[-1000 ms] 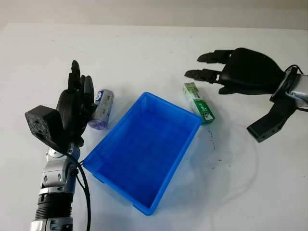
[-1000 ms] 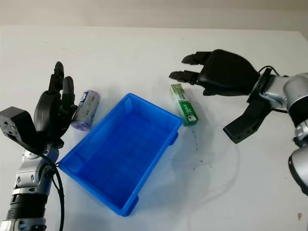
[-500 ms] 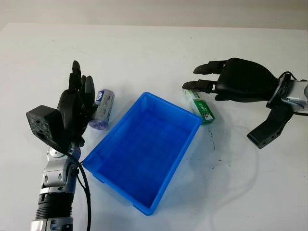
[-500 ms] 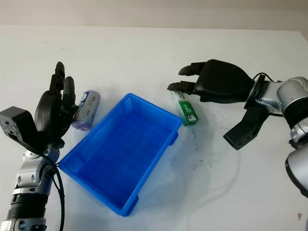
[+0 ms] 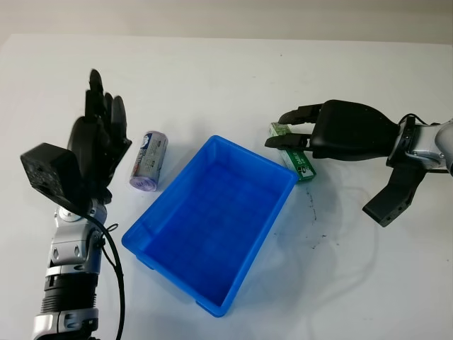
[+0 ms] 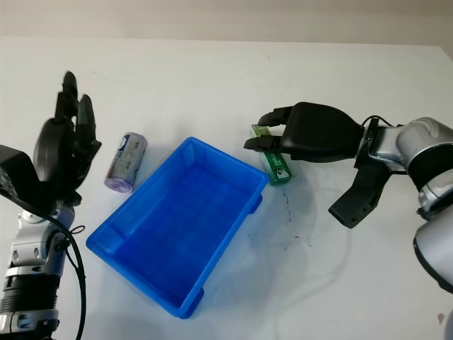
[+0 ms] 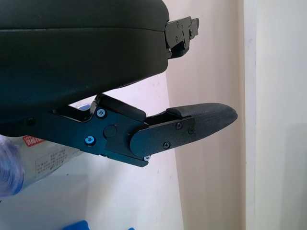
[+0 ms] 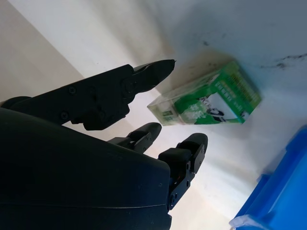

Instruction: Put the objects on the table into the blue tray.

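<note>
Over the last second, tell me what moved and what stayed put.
The right hand came down and in from above the table to the green box, its fingers now curled at the box's far end; the right wrist view shows no closed grip yet. The left hand, open, rose and drew a little away from the can. The green box, the can and the blue tray stayed in place.

1. The blue tray (image 5: 212, 219) sits on the white desk (image 5: 212, 78), a rectangular open bin set at a slant.
2. A green and white carton (image 5: 296, 157) lies flat just beside the tray's far right corner.
3. A small cylindrical bottle (image 5: 148, 161) with a purple end lies on its side near the tray's left edge.
</note>
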